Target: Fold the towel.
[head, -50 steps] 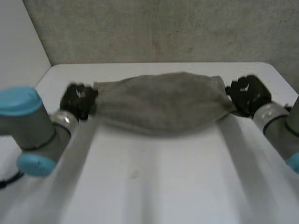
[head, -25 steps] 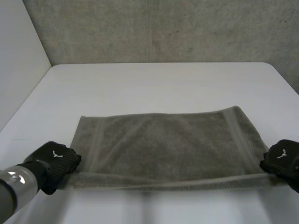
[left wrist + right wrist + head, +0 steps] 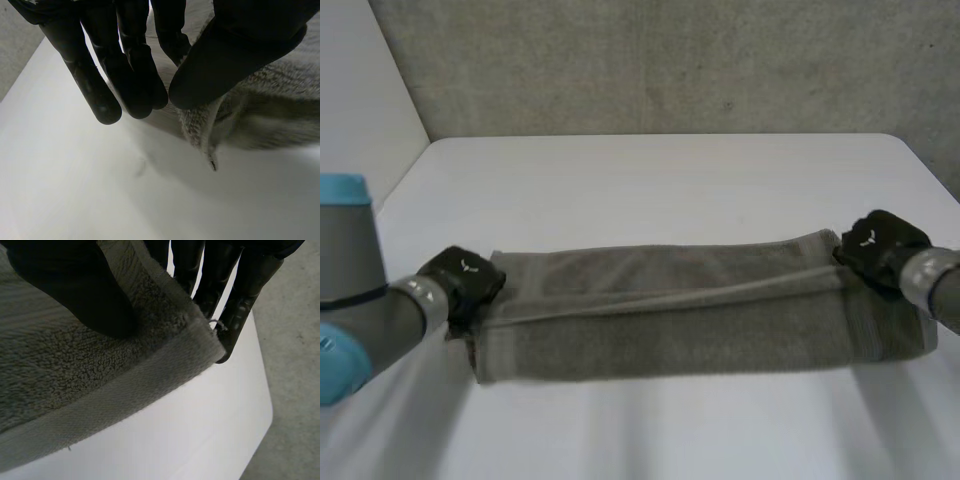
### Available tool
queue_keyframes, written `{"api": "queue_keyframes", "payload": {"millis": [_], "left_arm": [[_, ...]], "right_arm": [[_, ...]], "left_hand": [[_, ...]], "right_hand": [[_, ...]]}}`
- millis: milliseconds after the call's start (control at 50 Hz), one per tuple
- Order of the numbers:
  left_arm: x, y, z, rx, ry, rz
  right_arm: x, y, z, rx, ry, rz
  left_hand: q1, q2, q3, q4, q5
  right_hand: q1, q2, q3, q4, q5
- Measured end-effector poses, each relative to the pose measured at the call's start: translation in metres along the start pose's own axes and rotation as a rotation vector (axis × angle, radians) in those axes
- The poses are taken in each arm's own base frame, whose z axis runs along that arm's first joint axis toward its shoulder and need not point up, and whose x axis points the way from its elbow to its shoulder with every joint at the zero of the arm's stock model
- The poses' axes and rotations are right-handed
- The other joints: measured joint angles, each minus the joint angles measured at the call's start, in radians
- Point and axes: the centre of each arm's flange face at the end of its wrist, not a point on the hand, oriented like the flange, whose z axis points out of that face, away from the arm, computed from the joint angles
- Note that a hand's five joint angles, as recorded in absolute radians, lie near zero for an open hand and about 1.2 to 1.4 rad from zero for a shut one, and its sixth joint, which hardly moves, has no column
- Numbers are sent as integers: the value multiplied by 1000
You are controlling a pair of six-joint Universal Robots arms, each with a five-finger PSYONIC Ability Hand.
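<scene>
The towel (image 3: 700,330) is lying on the white bench (image 3: 650,180) as a long doubled strip, with its folded side toward the robot and its free edges on the far side.

**Change in the last half second**
- Half a second ago the towel was spread flat in a single layer, and both hands were holding its near corners at the near side of the bench.
- Both hands are now arriving at the far corners, and the near edge is being carried over the rest of the cloth with them.
- The upper layer's edge is showing as a slanted line across the strip. It is sagging short of the far edge toward the left end.

**Hand state**
- The left hand (image 3: 460,280) is clamping the left corner between its thumb and fingers (image 3: 132,80). The corner is drooping just clear of the bench.
- The right hand (image 3: 880,243) is clamping the right corner, with its thumb pressing on top of the cloth.

**Meaning for the task**
- The first lengthwise fold is judged to be nearly complete.
- The corners are not yet released.
- The upper edge is likely needing alignment before release.
</scene>
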Motion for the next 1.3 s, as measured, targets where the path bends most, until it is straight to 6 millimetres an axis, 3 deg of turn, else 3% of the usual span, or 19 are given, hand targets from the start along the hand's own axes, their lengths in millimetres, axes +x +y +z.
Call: {"api": "queue_keyframes", "payload": {"millis": [100,220,240,280,340,360,460,640,700,740,760,780,880,940,980,1180,1200,1280,1300], "left_arm": [[-22,-29,35,87,-70,11],[-65,-99,52,303,-251,14],[-65,-99,52,303,-251,14],[-96,-143,41,470,-399,-32],[-117,-168,26,585,-496,-83],[-137,-190,7,707,-588,-145],[-168,-217,-36,930,-725,-276],[-145,-185,-14,828,-651,-302],[-111,-147,16,681,-540,-290],[-104,-139,22,654,-516,-287],[-86,-120,33,592,-457,-280],[-75,-108,40,555,-421,-276],[-47,-77,53,463,-337,-270],[-15,-41,62,355,-254,-260],[-12,-38,62,345,-248,-258],[2,-13,26,205,-199,-167],[0,-7,-3,130,-171,-127],[0,0,-27,64,-137,-109],[2,5,-45,15,-105,-102]], "right_arm": [[21,-17,32,49,106,-31],[98,-66,44,220,459,-26],[98,-66,44,220,459,-26],[147,-96,26,367,703,5],[173,-111,9,461,836,27],[192,-124,-11,550,945,46],[203,-132,-37,652,1035,78],[159,-108,-12,564,842,101],[112,-87,12,499,634,109],[105,-84,15,492,608,111],[95,-79,19,481,567,115],[67,-66,28,452,464,125],[37,-51,36,422,362,140],[13,-37,38,390,278,156],[10,-35,38,382,266,160],[3,-17,14,238,115,195],[-1,-10,-4,146,13,198],[-8,-1,-33,26,-130,183],[-13,6,-57,-59,-239,160]], "left_hand": [[0,0,0,0,0],[0,0,0,0,0],[0,0,0,0,0],[0,0,0,0,0],[0,0,0,0,0],[0,0,0,0,0],[6,0,0,0,0],[6,0,0,0,0],[8,0,0,0,0],[8,0,0,0,0],[8,0,0,0,0],[8,0,0,0,0],[8,0,0,0,0],[8,0,0,0,0],[8,0,0,0,0],[8,0,0,0,0],[8,0,0,0,0],[8,0,0,0,0],[8,0,0,0,0]], "right_hand": [[0,0,0,0,0],[0,0,0,0,0],[0,0,0,0,0],[0,0,0,0,0],[0,0,0,0,0],[0,0,0,0,0],[0,0,0,0,2],[0,0,0,0,3],[0,0,0,0,3],[0,0,0,0,3],[0,0,0,0,3],[0,0,0,0,3],[0,0,0,0,3],[0,0,0,0,3],[0,0,0,0,3],[0,0,0,0,3],[0,0,0,0,3],[0,0,0,0,3],[0,0,0,0,3]]}}
